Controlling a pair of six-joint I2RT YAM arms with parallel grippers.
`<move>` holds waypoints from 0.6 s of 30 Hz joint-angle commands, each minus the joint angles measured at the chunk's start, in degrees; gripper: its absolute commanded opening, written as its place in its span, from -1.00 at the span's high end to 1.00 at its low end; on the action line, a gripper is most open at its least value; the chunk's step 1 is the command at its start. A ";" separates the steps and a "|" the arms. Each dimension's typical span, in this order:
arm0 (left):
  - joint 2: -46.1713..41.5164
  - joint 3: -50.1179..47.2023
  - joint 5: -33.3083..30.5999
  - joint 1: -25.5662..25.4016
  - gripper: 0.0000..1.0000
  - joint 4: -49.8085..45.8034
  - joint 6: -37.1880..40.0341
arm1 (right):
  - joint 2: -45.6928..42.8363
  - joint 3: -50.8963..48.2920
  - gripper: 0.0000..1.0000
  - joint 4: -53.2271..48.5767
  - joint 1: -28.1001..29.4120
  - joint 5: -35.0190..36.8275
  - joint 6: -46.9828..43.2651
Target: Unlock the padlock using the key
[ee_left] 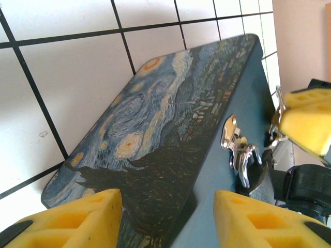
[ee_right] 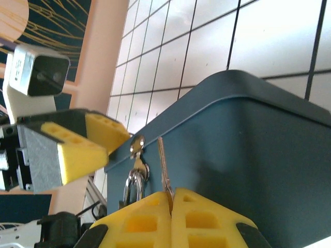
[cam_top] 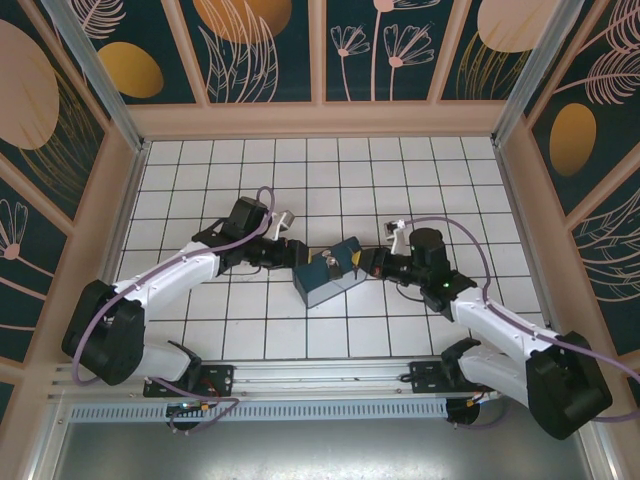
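Right end effector (ee_right: 170, 199) is clamped on the key (ee_right: 163, 165); left end effector (ee_left: 166, 200) straddles the box (ee_left: 155, 129), grip unclear. Misaligned, the key could skid off the padlock (ee_right: 133, 185).

Box (ee_left: 155, 144) lid bore blue-and-yellow swirls above teal sides; fingers (ee_left: 77, 217) were yellow; counter (ee_left: 77, 88) was white, black-gridded.

Left hand (cam_top: 298, 257) and right hand (cam_top: 366, 265) crowd the box (cam_top: 320, 285) sideways; worktop (cam_top: 330, 180) behind lies open.
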 commanded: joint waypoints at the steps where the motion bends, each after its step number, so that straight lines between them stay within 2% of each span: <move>1: -0.13 -0.39 1.30 -0.11 0.01 0.53 -1.34 | 2.78 0.76 1.00 5.34 -2.42 -1.02 -2.78; 6: 1.68 1.07 0.97 -0.06 0.01 2.35 -2.35 | 9.39 4.46 1.00 9.33 -4.40 -4.20 -4.45; 9: 2.42 3.11 -1.85 -0.12 0.01 0.82 -1.26 | 11.60 7.73 1.00 6.68 -4.49 -5.73 -6.40; 13: 3.13 6.16 -3.85 -0.07 -0.15 -1.87 0.99 | 9.46 8.48 1.00 1.24 -6.90 -8.51 -8.58; 18: 6.24 14.99 -8.35 -0.05 -0.27 -7.38 7.43 | 0.99 6.69 1.00 -10.60 -8.52 -12.50 -12.50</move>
